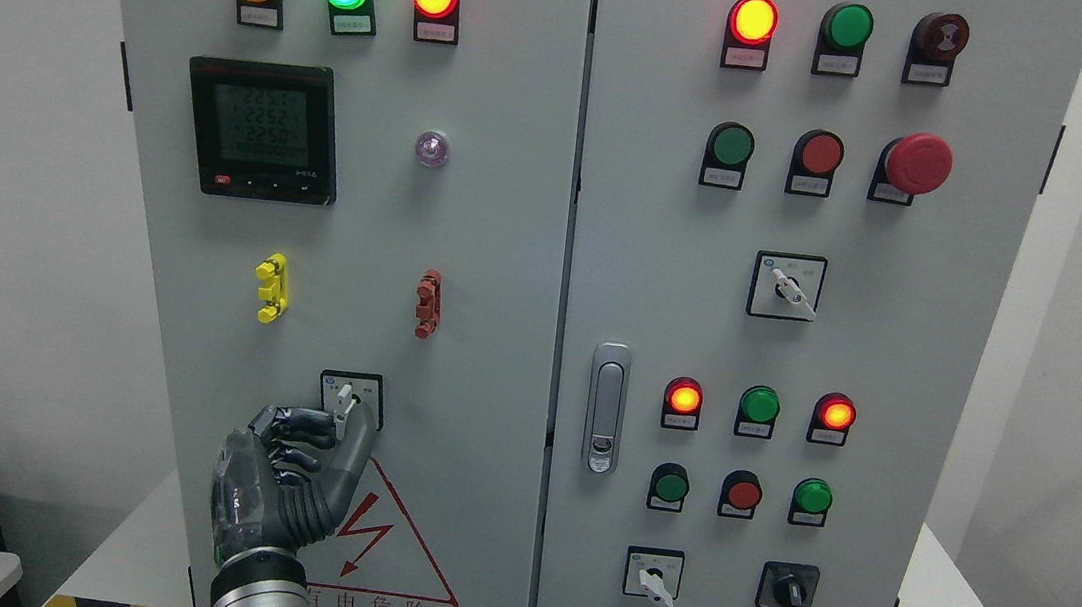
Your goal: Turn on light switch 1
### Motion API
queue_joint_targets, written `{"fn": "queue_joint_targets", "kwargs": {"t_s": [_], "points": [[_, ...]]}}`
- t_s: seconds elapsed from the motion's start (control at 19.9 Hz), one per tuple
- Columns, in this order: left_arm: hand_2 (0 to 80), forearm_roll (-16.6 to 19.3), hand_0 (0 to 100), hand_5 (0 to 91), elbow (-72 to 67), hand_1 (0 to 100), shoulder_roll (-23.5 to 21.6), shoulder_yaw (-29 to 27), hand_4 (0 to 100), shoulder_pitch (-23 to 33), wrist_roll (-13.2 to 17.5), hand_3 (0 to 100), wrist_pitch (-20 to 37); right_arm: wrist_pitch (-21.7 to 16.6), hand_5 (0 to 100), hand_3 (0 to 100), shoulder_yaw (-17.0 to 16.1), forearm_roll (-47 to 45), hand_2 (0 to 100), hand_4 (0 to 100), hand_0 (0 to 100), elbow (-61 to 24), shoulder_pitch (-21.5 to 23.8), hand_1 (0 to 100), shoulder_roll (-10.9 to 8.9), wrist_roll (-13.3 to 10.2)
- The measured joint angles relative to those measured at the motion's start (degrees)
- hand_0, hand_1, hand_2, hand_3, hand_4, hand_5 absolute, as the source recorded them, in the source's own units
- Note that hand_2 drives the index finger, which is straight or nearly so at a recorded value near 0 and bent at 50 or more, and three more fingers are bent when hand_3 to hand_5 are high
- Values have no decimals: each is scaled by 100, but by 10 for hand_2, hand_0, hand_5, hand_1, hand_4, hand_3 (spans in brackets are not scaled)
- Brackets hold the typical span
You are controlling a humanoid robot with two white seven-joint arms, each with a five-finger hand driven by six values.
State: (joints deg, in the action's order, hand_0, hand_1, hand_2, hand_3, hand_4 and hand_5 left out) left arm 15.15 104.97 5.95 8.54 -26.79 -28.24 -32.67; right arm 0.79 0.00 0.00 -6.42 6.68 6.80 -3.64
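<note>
A small rotary switch [346, 395] with a white handle sits in a black-framed plate low on the left cabinet door [465, 265]. Its handle points almost straight up, tilted slightly. My left hand [350, 426] comes up from the bottom edge and reaches the switch from below. Its dark curled fingers [301, 434] touch the left of the handle's lower end, and the thumb lies to the right of it, so the hand pinches the handle. The right arm does not show.
A red warning triangle [379, 553] lies just right of my wrist. Yellow [271, 287] and red [427, 304] clips sit above the switch, below a digital meter [263, 130]. On the right door are a latch handle [605, 408], push buttons, lit lamps and other rotary switches [785, 286].
</note>
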Motion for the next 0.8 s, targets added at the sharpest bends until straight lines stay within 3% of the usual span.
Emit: {"fn": "queue_joint_targets", "kwargs": {"t_s": [0.8], "points": [[550,-21,176,638,-9,515,2,3,758,-70,0,701,-199,0,0,0,0,0,0,0,120,0,0,389,0,1]]}}
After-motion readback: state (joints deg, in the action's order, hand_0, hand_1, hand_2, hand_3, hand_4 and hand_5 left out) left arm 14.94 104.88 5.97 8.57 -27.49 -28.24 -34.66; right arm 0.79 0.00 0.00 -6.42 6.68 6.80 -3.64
